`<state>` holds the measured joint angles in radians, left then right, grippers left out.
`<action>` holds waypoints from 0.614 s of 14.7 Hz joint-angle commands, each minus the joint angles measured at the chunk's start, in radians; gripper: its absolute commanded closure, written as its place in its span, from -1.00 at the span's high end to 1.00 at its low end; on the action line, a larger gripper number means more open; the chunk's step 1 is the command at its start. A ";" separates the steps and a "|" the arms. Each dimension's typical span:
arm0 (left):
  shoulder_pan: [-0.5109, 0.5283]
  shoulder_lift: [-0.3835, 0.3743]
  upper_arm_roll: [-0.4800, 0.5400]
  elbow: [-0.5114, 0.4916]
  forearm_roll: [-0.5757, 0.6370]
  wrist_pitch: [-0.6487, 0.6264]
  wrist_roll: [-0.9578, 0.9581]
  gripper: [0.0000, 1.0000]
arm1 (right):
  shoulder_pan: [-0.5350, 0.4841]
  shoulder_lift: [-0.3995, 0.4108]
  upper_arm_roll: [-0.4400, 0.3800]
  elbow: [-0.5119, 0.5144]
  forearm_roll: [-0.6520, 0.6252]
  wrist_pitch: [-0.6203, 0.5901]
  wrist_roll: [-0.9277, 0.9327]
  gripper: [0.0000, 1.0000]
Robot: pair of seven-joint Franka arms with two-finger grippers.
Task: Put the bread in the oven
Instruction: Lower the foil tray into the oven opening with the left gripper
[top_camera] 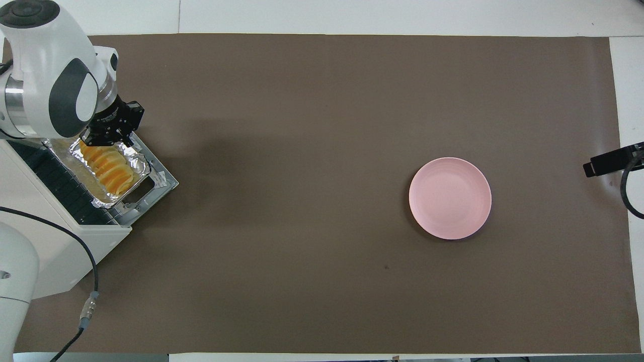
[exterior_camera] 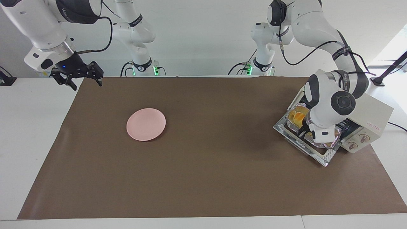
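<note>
Because we want the bread (top_camera: 106,167) pushed inside the oven (top_camera: 55,236), our left gripper (top_camera: 107,139), pressed together, sits at the foil tray (top_camera: 137,162) on its open door, while our right gripper (exterior_camera: 79,77) waits spread over the table edge

In the facing view, the left arm's big white wrist covers most of the small yellow-orange ridged bread (exterior_camera: 298,117) and the crinkled silver foil tray (exterior_camera: 330,142). It also hides part of the left gripper (top_camera: 108,138), but its fingertips still show. The cream-white boxy oven (top_camera: 55,241) is cut off by the picture's edge in the overhead view. The right gripper (top_camera: 606,163) only peeks in there.
</note>
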<state>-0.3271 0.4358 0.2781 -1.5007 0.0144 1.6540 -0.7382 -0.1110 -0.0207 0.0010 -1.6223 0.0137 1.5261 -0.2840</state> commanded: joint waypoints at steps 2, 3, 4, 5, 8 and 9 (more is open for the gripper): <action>0.013 -0.081 -0.010 -0.093 0.009 -0.011 0.025 -1.00 | -0.012 -0.021 0.011 -0.018 -0.003 -0.012 0.005 1.00; 0.014 -0.094 -0.008 -0.107 0.009 -0.010 0.026 -1.00 | -0.012 -0.021 0.011 -0.018 -0.003 -0.012 0.005 1.00; 0.014 -0.097 -0.008 -0.112 0.009 -0.008 0.034 -1.00 | -0.012 -0.021 0.011 -0.018 -0.003 -0.012 0.005 1.00; 0.017 -0.095 -0.007 -0.112 0.010 -0.003 0.039 -1.00 | -0.012 -0.021 0.011 -0.018 -0.003 -0.012 0.005 1.00; 0.051 -0.097 -0.004 -0.112 0.012 -0.002 0.097 -1.00 | -0.012 -0.021 0.011 -0.018 -0.003 -0.012 0.005 1.00; 0.063 -0.097 -0.004 -0.112 0.012 -0.003 0.114 -1.00 | -0.012 -0.021 0.011 -0.018 -0.003 -0.011 0.005 1.00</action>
<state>-0.2935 0.3755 0.2793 -1.5731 0.0146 1.6491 -0.6707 -0.1111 -0.0207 0.0010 -1.6223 0.0137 1.5261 -0.2840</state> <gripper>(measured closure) 0.987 0.000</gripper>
